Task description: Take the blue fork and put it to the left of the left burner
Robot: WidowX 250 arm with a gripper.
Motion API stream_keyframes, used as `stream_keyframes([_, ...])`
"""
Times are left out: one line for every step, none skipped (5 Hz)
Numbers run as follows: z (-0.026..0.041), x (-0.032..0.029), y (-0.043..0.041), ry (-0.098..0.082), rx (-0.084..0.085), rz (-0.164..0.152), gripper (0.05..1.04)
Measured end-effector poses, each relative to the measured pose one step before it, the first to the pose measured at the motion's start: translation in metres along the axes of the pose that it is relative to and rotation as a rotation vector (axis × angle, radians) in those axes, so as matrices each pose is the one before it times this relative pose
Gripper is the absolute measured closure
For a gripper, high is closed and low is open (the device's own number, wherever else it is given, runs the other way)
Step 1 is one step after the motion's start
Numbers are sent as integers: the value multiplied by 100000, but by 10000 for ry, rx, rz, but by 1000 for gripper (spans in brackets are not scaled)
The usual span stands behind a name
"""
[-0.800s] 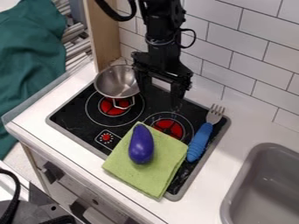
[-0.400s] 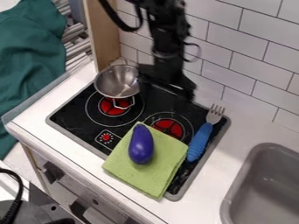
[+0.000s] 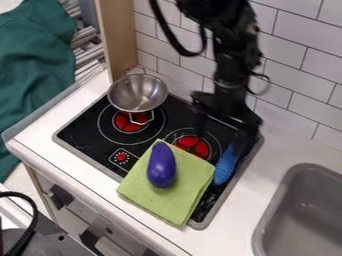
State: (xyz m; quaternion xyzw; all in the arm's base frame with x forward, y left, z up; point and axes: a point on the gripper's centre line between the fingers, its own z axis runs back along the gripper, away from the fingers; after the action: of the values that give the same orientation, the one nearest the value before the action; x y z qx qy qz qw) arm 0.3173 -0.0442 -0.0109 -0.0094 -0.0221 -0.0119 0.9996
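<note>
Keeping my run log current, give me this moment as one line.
pincer: open, above stove's rear right | blue fork: beside green towel, not yet left of left burner | purple eggplant: on towel

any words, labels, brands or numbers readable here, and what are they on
There is no readable word, label, brand or number.
The round dial mark on the stovetop is a red disc ringed by small pale marks, too small to read as text.
</note>
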Motion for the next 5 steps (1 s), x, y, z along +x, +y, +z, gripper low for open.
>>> stream_keyframes([-1569,776,-1001,108,-263,317,75])
stream_keyframes([-1475,495,355,194,9,414,75])
stream_keyframes([-257,534,514,-142,-43,282,129])
stream_keyframes([-159,380,220,-43,73,27,413])
stream_keyframes([54,-54,191,-5,147,-254,702])
